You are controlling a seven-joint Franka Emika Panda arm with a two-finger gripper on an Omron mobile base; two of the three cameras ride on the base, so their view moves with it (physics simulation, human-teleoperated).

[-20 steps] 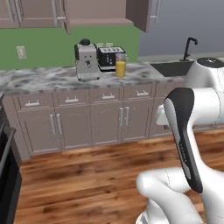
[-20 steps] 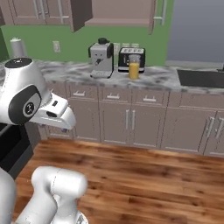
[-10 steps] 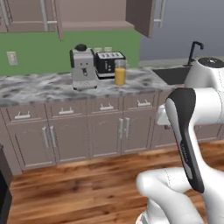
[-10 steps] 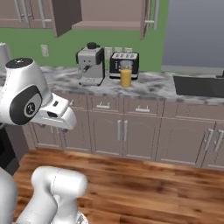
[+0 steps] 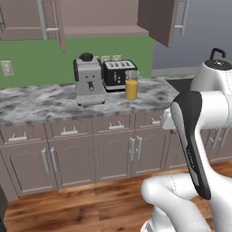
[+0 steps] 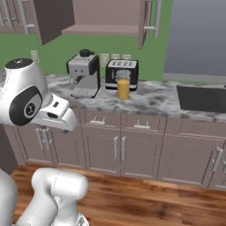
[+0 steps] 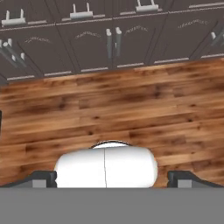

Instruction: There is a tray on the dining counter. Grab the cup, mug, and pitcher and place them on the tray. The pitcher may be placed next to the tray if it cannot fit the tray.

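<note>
1. My gripper (image 7: 111,177) hangs over the wood floor (image 7: 131,109), fingers spread wide, nothing between them.
2. Beyond it stand the brown cabinets (image 5: 90,154) under a marbled countertop (image 6: 145,99).
3. On that countertop the pitcher (image 5: 131,87) stands upright, just in front of the black toaster (image 5: 116,74) and beside the coffee machine (image 5: 89,81).
4. Judgement: the step in hand is the approach to the pitcher. I would bring the base square to it, raise the hand above counter height, then come in level from the front, clear of the toaster.
5. Keep the fingers fully apart; the vessel looks wide.
</note>
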